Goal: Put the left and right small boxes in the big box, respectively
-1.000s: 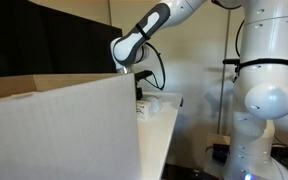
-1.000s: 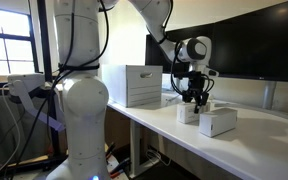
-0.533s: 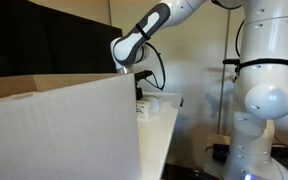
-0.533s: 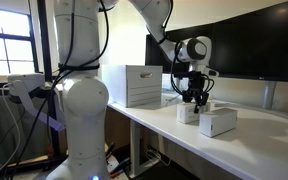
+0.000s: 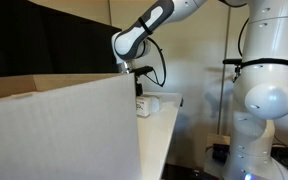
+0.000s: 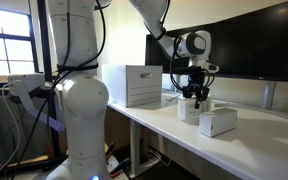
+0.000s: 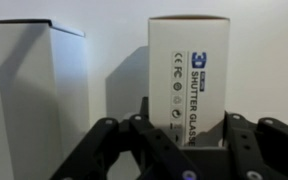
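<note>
My gripper has its fingers against both sides of a small white box printed "SHUTTER GLASS", which it holds just above the table. The second small box stands beside it at the left of the wrist view. In an exterior view the gripper hangs over the held box, with the second small box nearer the camera. The big box stands further along the table. In an exterior view the big box fills the foreground, with the gripper and a small box behind it.
The white table has a dark monitor behind it. The robot's white base stands off the table's end. The table edge drops to the floor beside the base.
The gripper has risen slightly over the last second. The second small box and the big box have not moved.
</note>
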`<state>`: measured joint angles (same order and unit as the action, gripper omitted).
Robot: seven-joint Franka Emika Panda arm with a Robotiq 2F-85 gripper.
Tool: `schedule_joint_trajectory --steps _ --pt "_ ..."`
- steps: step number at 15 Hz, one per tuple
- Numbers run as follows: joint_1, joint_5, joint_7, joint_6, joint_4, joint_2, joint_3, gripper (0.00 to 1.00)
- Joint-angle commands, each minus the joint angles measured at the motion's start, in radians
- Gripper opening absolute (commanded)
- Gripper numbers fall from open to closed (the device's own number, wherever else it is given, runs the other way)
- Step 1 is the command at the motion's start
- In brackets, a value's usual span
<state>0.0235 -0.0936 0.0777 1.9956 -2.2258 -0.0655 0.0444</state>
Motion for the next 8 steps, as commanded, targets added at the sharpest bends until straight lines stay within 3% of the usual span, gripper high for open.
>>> schedule_joint_trajectory --steps 1,8 --pt "0.006 -0.001 -0.025 -0.04 -0.021 -0.075 -0.004 0.3" --pt "-0.002 -0.003 -0.038 -0.145 -0.007 -0.145 -0.017 0.3"
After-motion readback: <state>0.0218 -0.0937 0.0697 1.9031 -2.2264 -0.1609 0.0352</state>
